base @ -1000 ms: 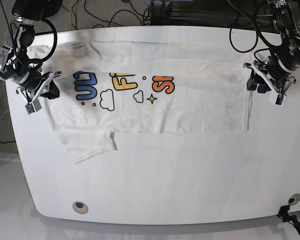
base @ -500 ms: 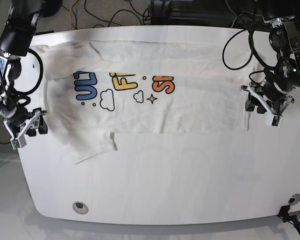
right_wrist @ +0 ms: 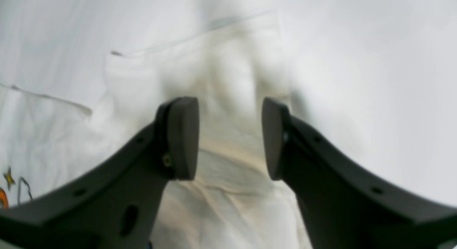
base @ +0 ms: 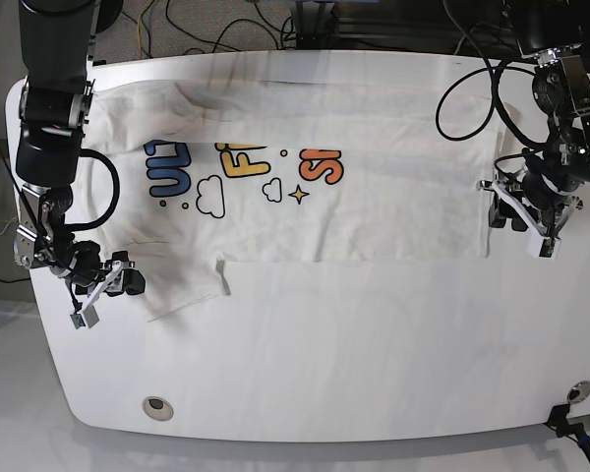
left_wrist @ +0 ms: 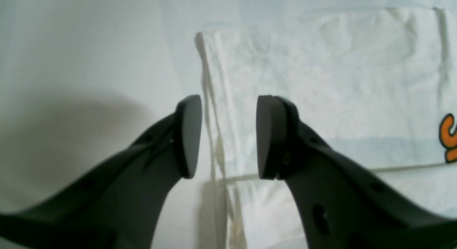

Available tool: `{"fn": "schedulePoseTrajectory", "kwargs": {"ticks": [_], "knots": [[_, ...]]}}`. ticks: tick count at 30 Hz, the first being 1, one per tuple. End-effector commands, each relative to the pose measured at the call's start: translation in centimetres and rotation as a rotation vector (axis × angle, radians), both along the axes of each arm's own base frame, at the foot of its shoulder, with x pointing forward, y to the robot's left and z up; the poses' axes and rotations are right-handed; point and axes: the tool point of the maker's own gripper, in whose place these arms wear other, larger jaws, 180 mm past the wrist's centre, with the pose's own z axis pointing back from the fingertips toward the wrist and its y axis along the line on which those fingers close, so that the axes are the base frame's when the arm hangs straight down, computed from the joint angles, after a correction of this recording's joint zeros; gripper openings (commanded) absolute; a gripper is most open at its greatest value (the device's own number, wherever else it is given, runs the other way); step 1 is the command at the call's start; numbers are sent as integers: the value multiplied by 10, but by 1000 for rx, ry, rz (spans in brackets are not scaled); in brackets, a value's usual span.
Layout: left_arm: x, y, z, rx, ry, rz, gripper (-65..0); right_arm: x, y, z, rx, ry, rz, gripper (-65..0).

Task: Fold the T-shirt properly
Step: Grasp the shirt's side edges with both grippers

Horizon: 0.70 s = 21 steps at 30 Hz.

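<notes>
Sprawling limp across the table point(base: 305, 374), the T-shirt point(base: 374, 211) looks light and floppy (pinch corners). Right gripper point(base: 100, 291) gapes empty beside its near sleeve; left gripper point(base: 527, 218), likewise apart, straddles its hem.

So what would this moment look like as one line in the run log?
T-shirt: flat, half-folded | left gripper: open at hem edge | right gripper: open by sleeve

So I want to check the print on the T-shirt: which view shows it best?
The base view: the T-shirt lies spread out, its print visible though partly folded under. The left wrist view catches one orange letter at its edge; the right wrist view, blurred, shows a star and an orange scrap.
</notes>
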Motion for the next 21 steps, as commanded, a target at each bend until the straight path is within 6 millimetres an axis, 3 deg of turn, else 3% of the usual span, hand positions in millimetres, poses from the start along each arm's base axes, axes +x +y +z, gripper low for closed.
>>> {"fn": "schedulePoseTrajectory", "kwargs": {"ticks": [1, 6, 16, 21], "knots": [[7, 3, 12, 1, -39, -4, -419, 15, -10, 22, 8, -63, -23, -367], [5, 5, 10, 12, -27, -5, -415, 4, -31, -5, 43, 32, -141, -369], [2, 8, 8, 20, -9, -2, -413, -3, -57, -2, 114, 74, -234, -368], [2, 7, 8, 18, -8, -5, -412, -8, -53, -7, 143, 97, -234, -369]]}}
